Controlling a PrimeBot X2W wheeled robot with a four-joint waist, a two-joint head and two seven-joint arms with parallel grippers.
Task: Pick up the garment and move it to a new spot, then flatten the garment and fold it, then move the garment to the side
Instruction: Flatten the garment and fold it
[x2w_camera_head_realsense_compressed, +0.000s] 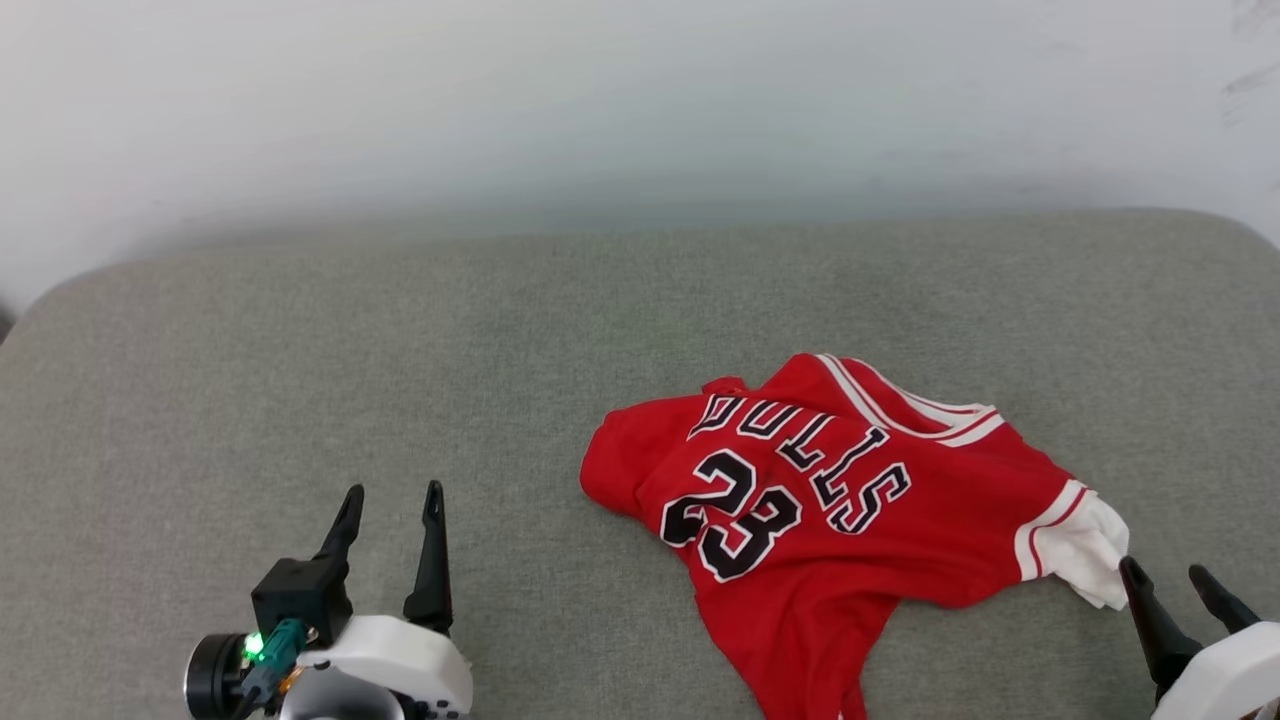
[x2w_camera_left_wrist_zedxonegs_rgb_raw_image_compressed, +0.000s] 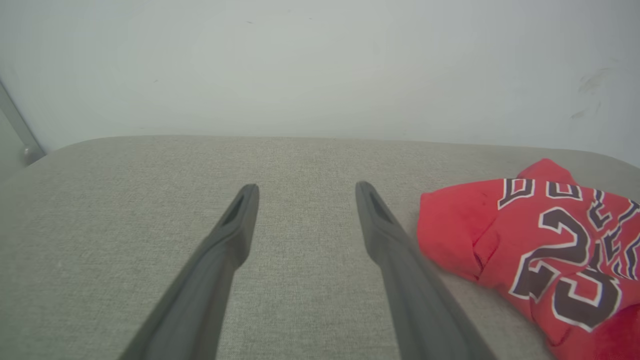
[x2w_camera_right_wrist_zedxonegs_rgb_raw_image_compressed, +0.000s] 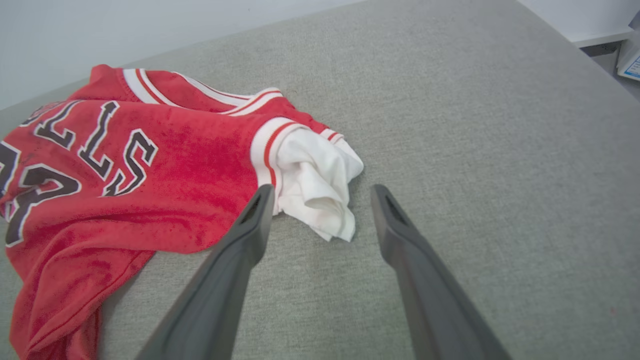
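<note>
Red jersey crumpled on grey cushion; left gripper and right gripper held open, empty. Flattening judged next: corners to be spread.

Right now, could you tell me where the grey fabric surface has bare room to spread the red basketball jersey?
The widest bare patch lies left of the crumpled red jersey, ahead of the open left gripper. Another strip runs between jersey and pale wall. It is crowded lower right, where the open right gripper sits beside the white lining.
</note>
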